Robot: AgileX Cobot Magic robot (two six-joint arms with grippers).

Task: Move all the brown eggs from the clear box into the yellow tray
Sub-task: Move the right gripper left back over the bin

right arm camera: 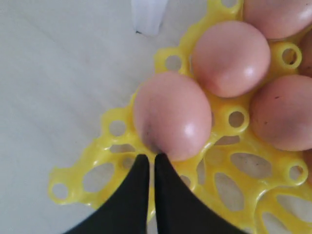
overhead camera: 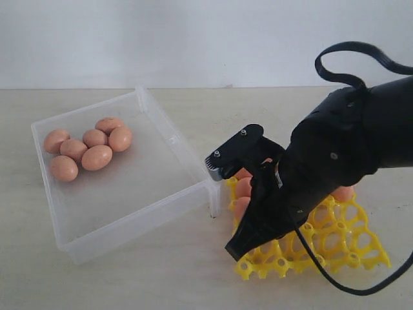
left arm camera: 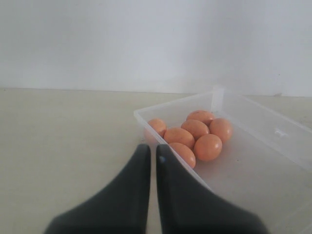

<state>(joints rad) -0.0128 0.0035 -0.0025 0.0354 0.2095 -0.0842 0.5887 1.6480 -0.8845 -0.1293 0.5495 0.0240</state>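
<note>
The right gripper (right arm camera: 148, 160) has its jaws shut tight on nothing, and a brown egg (right arm camera: 170, 114) sits in the yellow tray (right arm camera: 109, 146) right at their tips. The left gripper (left arm camera: 152, 150) has its jaws together too. Seven brown eggs (left arm camera: 208, 147) lie in the clear box (left arm camera: 273, 124) just past them.

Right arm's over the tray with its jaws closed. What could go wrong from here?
1. The shut right gripper points right at the edge-cell egg; pushing forward might roll or crack it.
2. It hangs low over the yellow tray; lifting carelessly could drag the tray.
3. The seven eggs in the clear box lie bunched, so grabbing one may knock its neighbours.
</note>
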